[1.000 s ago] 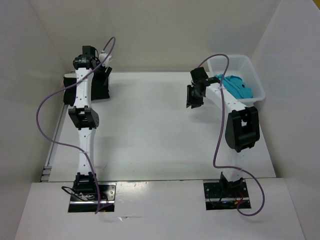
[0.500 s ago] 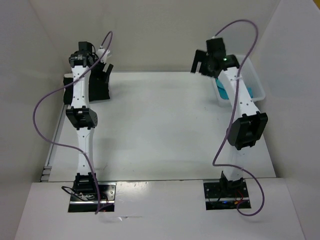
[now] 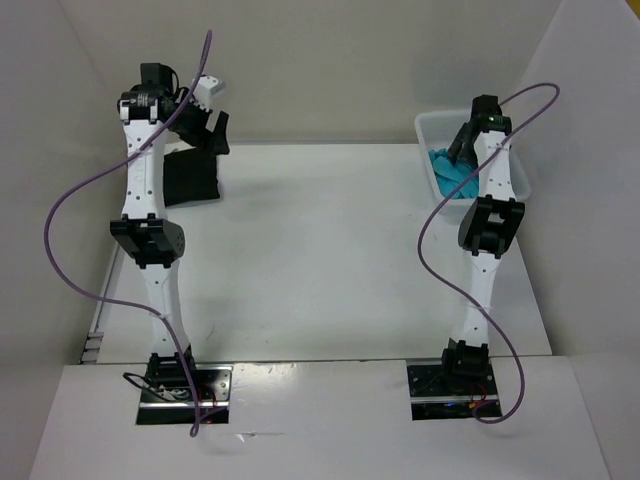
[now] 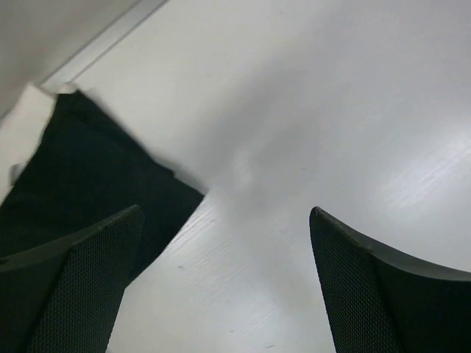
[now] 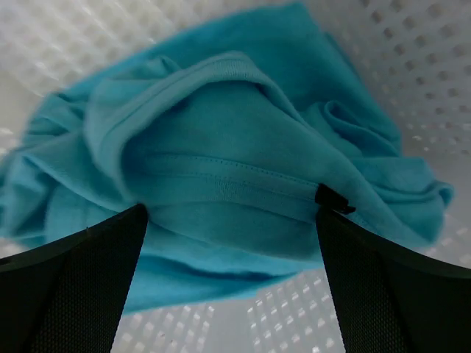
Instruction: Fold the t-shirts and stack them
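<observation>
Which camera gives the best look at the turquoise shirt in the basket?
The right wrist view: the turquoise t-shirt fills it, crumpled in the white basket. The top external view shows only a small patch behind the right arm. The left wrist view misses it.

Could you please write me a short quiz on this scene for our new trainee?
1. True or false: the turquoise t-shirt is neatly folded.
2. Fill in: the right gripper, above the basket, has its fingers ____.
3. Which is beside the black t-shirt? A) left gripper B) right gripper
Key: 1 false, it lies crumpled; 2 open; 3 A.
</observation>
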